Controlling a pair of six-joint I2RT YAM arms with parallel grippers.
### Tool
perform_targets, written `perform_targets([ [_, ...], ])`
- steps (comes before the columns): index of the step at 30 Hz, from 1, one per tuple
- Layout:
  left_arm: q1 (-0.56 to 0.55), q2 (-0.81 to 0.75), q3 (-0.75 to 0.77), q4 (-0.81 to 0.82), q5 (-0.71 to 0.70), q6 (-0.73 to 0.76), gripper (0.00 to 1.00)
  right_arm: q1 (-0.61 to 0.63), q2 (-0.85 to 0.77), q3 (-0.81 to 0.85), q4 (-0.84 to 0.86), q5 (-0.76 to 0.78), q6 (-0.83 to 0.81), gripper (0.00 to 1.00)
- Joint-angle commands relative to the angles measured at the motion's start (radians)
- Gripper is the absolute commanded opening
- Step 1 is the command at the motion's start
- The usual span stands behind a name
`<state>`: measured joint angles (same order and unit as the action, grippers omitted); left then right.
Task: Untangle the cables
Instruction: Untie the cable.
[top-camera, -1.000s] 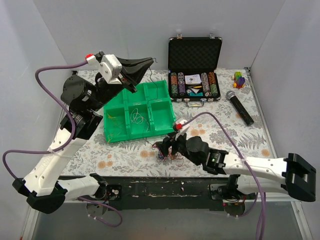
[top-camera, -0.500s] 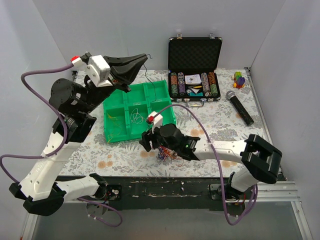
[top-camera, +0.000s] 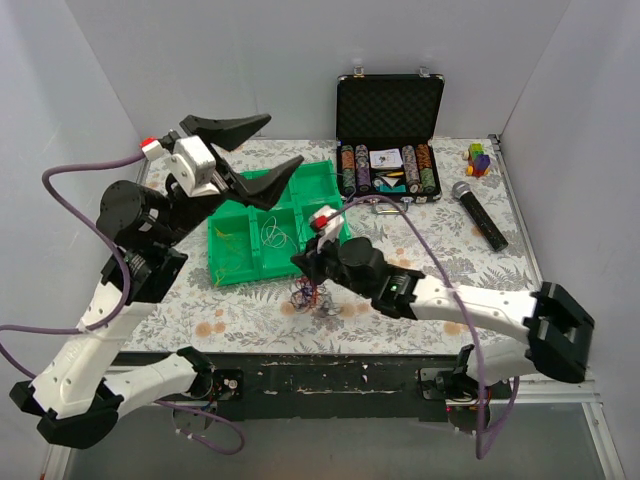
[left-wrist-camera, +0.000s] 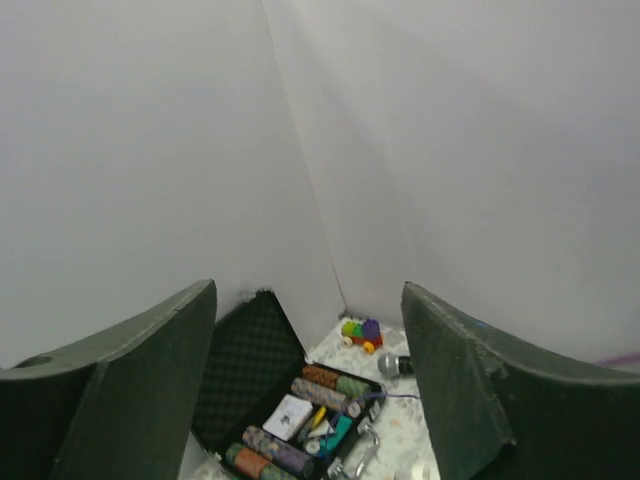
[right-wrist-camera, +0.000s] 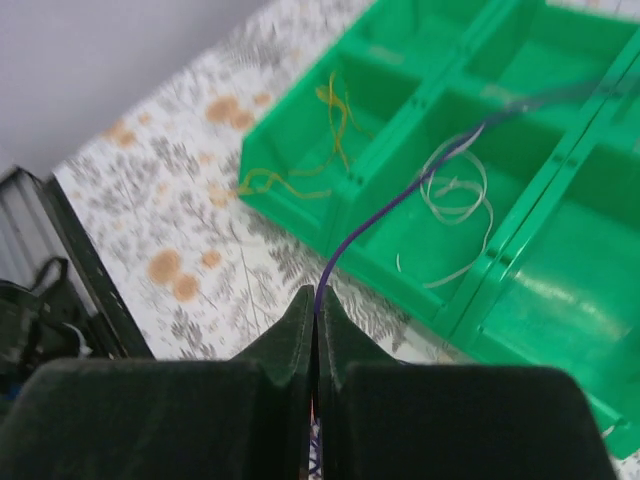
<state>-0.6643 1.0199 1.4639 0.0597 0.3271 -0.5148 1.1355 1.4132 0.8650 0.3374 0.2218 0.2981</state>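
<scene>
**Counter** (top-camera: 470, 270): floral cover, carries everything below.

**Green tray** (top-camera: 322, 182): compartmented, at 10 o'clock from the counter's centre.

**Black case** (top-camera: 388, 105): open, at 12 o'clock, chips inside.

**Left gripper** (top-camera: 284, 138): raised above the tray's far edge. Jaws stand wide and hold nothing.

**Right gripper** (top-camera: 303, 262): low at the tray's near edge. Jaws pressed together on the purple strand.

**Cables** (top-camera: 315, 298): a small knot of mixed colours on the counter at 6 o'clock from the tray, just under the right gripper.

**Purple strand** (right-wrist-camera: 400, 195): rises from the closed jaws and arcs out over the tray.

**Handling:** judged near weightless, limp and springy, and prone to snagging on its neighbours. A single strand is best taken near a free end and drawn out slowly, so the knot does not come along with it.

**Views:**
- The right wrist view alone shows the pinched strand. It also shows a white wire (right-wrist-camera: 455, 195) and an orange wire (right-wrist-camera: 335, 110) lying in separate compartments.
- The overhead view alone shows the knot and both arms.
- The left wrist view shows walls, the case, the colourful block toy and the microphone.
</scene>
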Motion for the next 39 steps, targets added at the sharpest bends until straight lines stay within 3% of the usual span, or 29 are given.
perform_targets([
  [1, -0.001, -0.079, -0.163, -0.035, -0.014, -0.025, 0.82, -0.002, -0.206, -0.006, 0.022, 0.077, -0.014, 0.01],
  [4, -0.003, -0.141, -0.299, -0.043, -0.016, -0.022, 0.9, -0.003, -0.302, -0.035, -0.006, 0.105, -0.014, 0.01],
  [8, -0.001, -0.194, -0.428, -0.053, 0.001, -0.034, 0.89, -0.005, -0.376, -0.06, -0.041, 0.114, 0.004, 0.01],
  [10, -0.003, -0.211, -0.483, -0.085, 0.036, -0.037, 0.84, -0.003, -0.399, -0.072, -0.041, 0.106, 0.013, 0.01],
  [15, -0.001, -0.244, -0.614, -0.127, 0.137, -0.042, 0.58, -0.005, -0.444, -0.084, -0.058, 0.111, 0.03, 0.01],
  [18, -0.001, -0.233, -0.662, -0.143, 0.216, -0.062, 0.54, -0.005, -0.462, -0.084, -0.081, 0.119, 0.032, 0.01],
  [22, -0.003, -0.218, -0.717, -0.141, 0.308, -0.068, 0.59, -0.003, -0.482, -0.087, -0.09, 0.122, 0.036, 0.01],
  [25, -0.003, -0.196, -0.763, -0.121, 0.311, -0.065, 0.85, -0.005, -0.493, -0.087, -0.086, 0.12, 0.036, 0.01],
  [27, -0.003, -0.185, -0.795, -0.103, 0.317, -0.056, 0.88, -0.003, -0.5, -0.095, -0.071, 0.117, 0.033, 0.01],
  [32, -0.006, -0.15, -0.821, -0.017, 0.345, -0.096, 0.89, -0.005, -0.49, -0.08, -0.071, 0.1, 0.035, 0.01],
  [37, -0.012, -0.074, -0.83, 0.067, 0.36, -0.134, 0.74, -0.003, -0.474, -0.084, -0.02, 0.053, 0.065, 0.01],
  [39, -0.018, -0.047, -0.836, 0.104, 0.371, -0.162, 0.73, -0.005, -0.467, -0.075, -0.017, 0.045, 0.073, 0.01],
])
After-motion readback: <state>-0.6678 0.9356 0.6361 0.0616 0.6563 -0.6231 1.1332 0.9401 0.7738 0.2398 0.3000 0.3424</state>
